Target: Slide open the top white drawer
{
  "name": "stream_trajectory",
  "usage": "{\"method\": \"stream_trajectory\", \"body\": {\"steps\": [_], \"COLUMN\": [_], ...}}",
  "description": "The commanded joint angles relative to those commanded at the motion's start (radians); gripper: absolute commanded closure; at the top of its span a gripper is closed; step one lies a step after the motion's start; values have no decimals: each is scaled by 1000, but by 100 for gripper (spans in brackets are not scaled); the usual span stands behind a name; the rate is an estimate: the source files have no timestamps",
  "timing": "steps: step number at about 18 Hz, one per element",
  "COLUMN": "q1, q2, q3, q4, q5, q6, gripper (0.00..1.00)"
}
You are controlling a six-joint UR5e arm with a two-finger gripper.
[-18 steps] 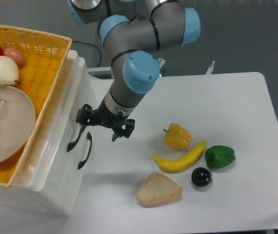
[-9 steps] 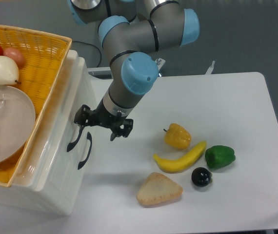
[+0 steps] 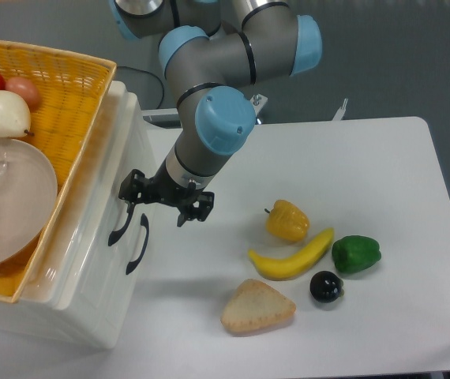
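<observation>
The gripper (image 3: 164, 203) hangs with its jaws spread apart, holding nothing, one finger (image 3: 133, 192) just at the black handle (image 3: 121, 227) of the top white drawer (image 3: 91, 197); whether they touch is hard to tell. That drawer sits at nine o'clock from the gripper, its inside largely hidden under the yellow wicker basket (image 3: 67, 95), which the frame's left edge cuts off. The arm's upper part runs out at twelve o'clock.

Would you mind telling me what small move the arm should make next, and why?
Probably ease the end effector a little further left so its open fingers straddle the black handle of the top drawer, then close. It sits just beside that handle, and the drawer looks barely open.
</observation>
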Motion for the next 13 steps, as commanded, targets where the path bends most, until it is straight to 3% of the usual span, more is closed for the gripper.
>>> {"method": "stream_trajectory", "body": {"steps": [13], "q1": [-12], "q2": [-5], "q3": [0], "q4": [0], "q5": [0], "q6": [2], "gripper": [0]}}
